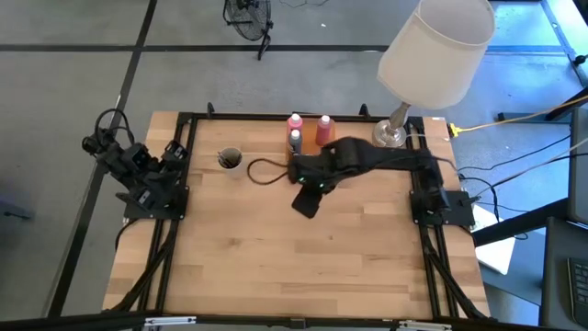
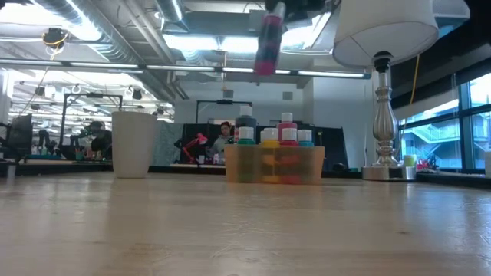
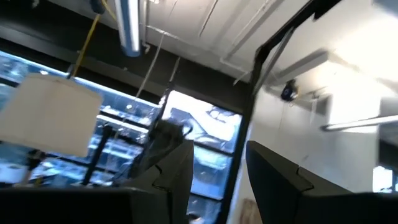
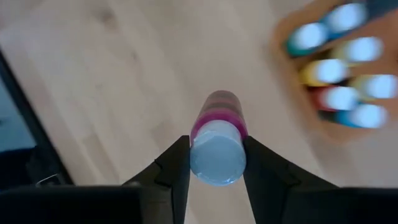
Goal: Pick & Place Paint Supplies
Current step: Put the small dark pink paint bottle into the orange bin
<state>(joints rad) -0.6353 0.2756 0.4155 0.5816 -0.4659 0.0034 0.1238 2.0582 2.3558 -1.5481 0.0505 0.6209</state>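
My right gripper (image 4: 216,163) is shut on a pink bottle with a white cap (image 2: 268,40), held high over the middle of the table. The same gripper (image 1: 308,198) shows from above, just in front of a clear amber box (image 2: 274,172). Several small bottles with white caps (image 4: 339,62) stand upright in the box, at the far middle of the table (image 1: 308,133). My left gripper (image 3: 214,180) is drawn back at the table's left edge (image 1: 138,170), pointing up, open with nothing between its fingers. My right gripper pinches the pink bottle at its white cap end (image 4: 200,155) between its two fingers, one on each side. The fingers come from above, pointing steeply down. The bottle hangs below them, nearly upright, lifted well clear of the table and the box.
A white cup (image 2: 133,144) stands at the far left (image 1: 230,160). A lamp with a white shade (image 1: 436,46) and a metal base (image 2: 381,115) stands at the far right corner. Bare wood lies in the near half of the table (image 1: 294,267).
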